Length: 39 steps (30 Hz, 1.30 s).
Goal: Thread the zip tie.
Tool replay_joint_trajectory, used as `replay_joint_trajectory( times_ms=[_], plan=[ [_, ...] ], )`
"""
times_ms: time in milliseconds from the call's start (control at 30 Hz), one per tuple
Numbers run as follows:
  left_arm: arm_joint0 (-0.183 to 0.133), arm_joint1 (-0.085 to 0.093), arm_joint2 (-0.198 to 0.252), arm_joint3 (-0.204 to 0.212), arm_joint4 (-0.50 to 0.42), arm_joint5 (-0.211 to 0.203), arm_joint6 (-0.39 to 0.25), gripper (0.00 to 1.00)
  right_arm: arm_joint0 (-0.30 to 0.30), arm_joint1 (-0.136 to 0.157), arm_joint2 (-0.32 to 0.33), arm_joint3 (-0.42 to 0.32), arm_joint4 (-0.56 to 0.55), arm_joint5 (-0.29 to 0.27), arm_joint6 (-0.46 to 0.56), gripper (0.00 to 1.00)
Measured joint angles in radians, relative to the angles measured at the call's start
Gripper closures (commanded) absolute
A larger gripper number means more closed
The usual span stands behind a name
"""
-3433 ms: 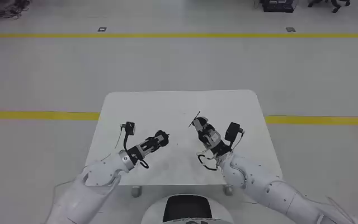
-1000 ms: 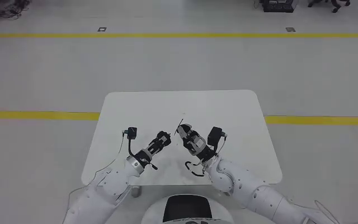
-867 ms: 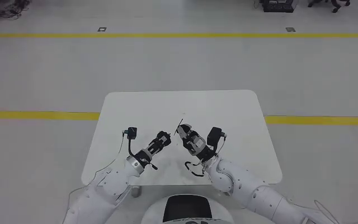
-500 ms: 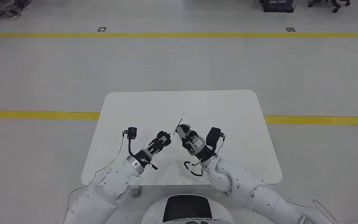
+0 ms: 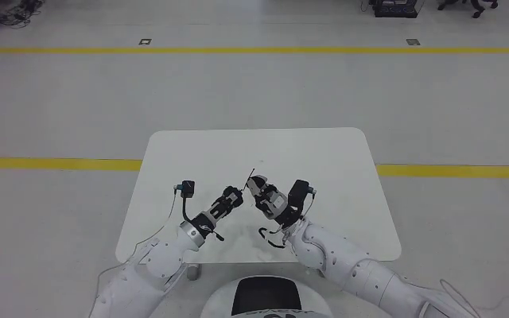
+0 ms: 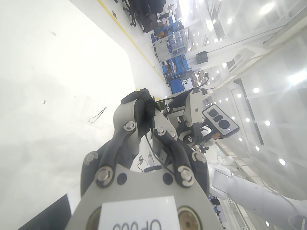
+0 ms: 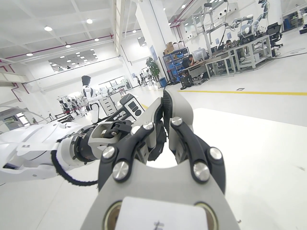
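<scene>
Since the zip tie (image 5: 250, 175) is pinched in the pressed-together tips of the right tool (image 5: 254, 186) over the mid-worktop (image 5: 318, 151), free end slanted toward upper right, it's found just right of the left tool (image 5: 233, 193), also squeezed closed, though on what can't be told tbh.

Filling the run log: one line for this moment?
right gripper: shut on zip tie, tail sticking out | left gripper: shut, contents unclear | grippers: close together above table
</scene>
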Motion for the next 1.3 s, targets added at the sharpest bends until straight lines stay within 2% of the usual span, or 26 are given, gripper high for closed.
replay_joint_trajectory(
  times_ms=[433, 1300],
  plan=[
    [0.0, 0.0, 0.0, 0.0, 0.0, 0.0, 0.0, 1.0, 0.008, -0.02, -0.002, 0.036, -0.023, 0.0, -0.023, 1.0],
    [0.0, 0.0, 0.0, 0.0, 0.0, 0.0, 0.0, 1.0, 0.006, -0.036, 0.01, 0.057, -0.032, 0.0, -0.025, 1.0]
  ],
)
